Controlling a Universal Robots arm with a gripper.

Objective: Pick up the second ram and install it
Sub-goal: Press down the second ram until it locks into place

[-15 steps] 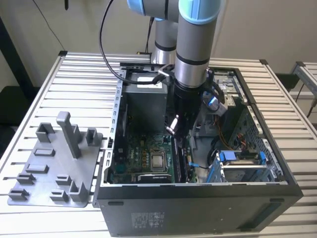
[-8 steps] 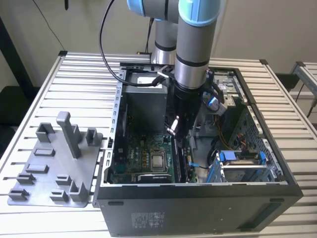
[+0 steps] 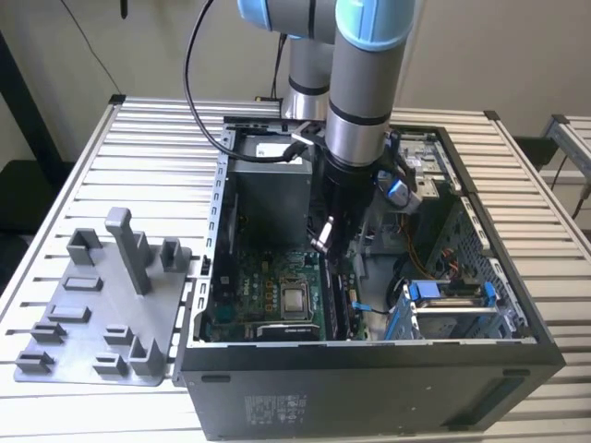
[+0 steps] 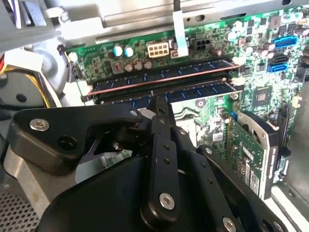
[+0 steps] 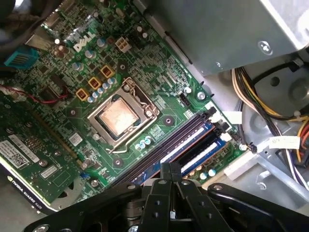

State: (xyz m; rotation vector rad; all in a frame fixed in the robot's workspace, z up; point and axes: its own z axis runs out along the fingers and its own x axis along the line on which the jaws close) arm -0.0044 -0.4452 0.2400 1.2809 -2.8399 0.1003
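Observation:
Two dark memory sticks sit side by side in the motherboard's long slots. The second ram (image 4: 203, 88) (image 5: 186, 143) is the stick right under my fingertips, lying seated in its slot. My gripper (image 3: 321, 242) (image 4: 159, 102) (image 5: 171, 168) hangs inside the open computer case, shut with nothing between its fingers. Its tips rest on or just over the middle of that stick; I cannot tell if they touch. The other stick (image 4: 193, 71) (image 5: 205, 152) lies in the neighbouring slot.
The black computer case (image 3: 369, 378) lies open on the slatted table. The green motherboard (image 5: 159, 92) carries a metal processor socket (image 5: 118, 116). A graphics card (image 5: 29, 159) and power cables (image 5: 270, 111) flank the slots. A grey tray with posts (image 3: 102, 305) sits at the exterior view's left.

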